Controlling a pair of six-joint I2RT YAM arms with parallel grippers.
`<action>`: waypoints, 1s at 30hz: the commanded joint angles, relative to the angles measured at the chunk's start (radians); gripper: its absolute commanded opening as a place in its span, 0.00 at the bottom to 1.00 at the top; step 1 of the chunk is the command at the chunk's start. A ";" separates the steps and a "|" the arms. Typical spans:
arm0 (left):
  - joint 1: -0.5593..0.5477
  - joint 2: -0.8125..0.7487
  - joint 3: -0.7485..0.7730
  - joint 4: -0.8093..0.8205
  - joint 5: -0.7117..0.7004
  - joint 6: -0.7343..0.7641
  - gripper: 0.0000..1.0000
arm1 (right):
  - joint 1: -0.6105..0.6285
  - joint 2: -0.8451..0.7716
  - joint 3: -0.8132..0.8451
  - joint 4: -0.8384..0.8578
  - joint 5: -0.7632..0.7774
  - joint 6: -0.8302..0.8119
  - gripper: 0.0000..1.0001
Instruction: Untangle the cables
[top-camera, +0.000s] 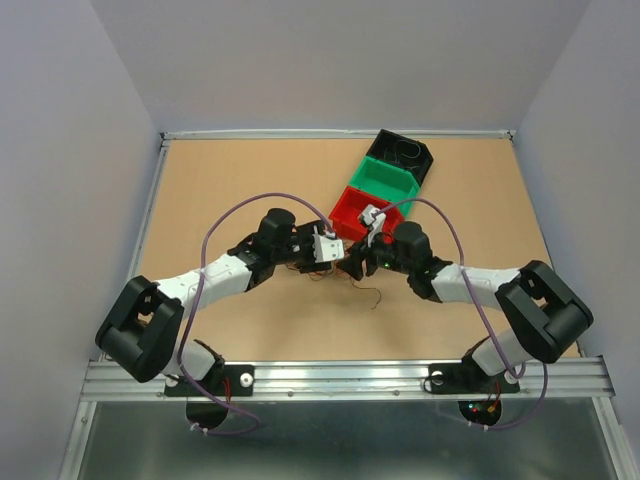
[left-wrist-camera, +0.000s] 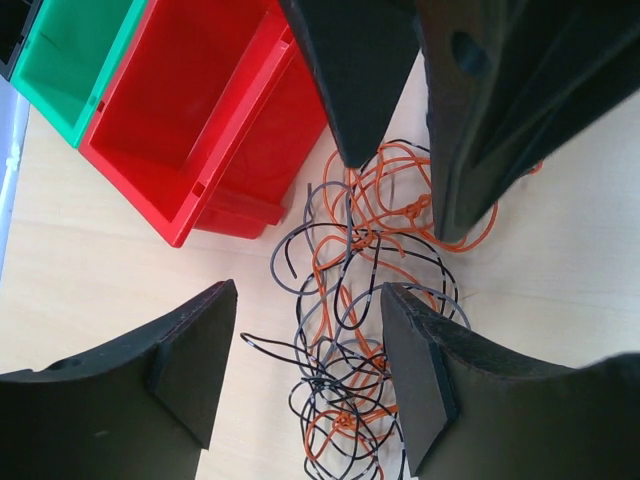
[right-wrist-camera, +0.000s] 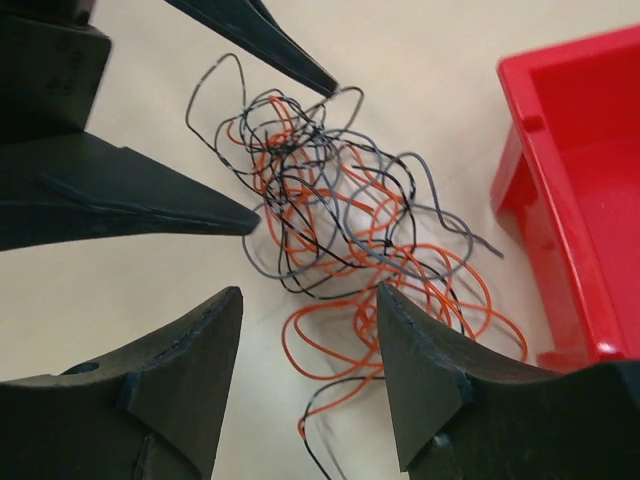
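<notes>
The cables (left-wrist-camera: 345, 372) are one loose tangle of thin orange, black and grey wires lying on the tan table. The tangle also shows in the right wrist view (right-wrist-camera: 330, 210) and, small, in the top view (top-camera: 366, 291). My left gripper (left-wrist-camera: 308, 295) is open and hangs well above the tangle, with its jaws on either side of it. My right gripper (right-wrist-camera: 310, 295) is open over the other end, above orange loops. The two grippers (top-camera: 342, 262) (top-camera: 362, 264) face each other tip to tip over the wires. Neither holds anything.
A red bin (top-camera: 352, 212) stands right behind the grippers, close to the tangle (left-wrist-camera: 180, 120) (right-wrist-camera: 580, 200). A green bin (top-camera: 388, 180) and a black bin (top-camera: 402, 153) follow it in a diagonal row toward the back right. Walls enclose the table.
</notes>
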 joint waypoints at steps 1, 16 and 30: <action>-0.005 -0.034 -0.004 -0.011 0.019 0.022 0.69 | 0.056 0.027 0.066 0.088 0.073 -0.098 0.62; -0.005 -0.009 0.009 -0.030 0.036 0.030 0.68 | 0.090 0.144 0.093 0.175 0.243 -0.214 0.54; -0.011 0.038 0.033 -0.047 0.010 0.022 0.66 | 0.091 0.130 0.078 0.194 0.163 -0.227 0.00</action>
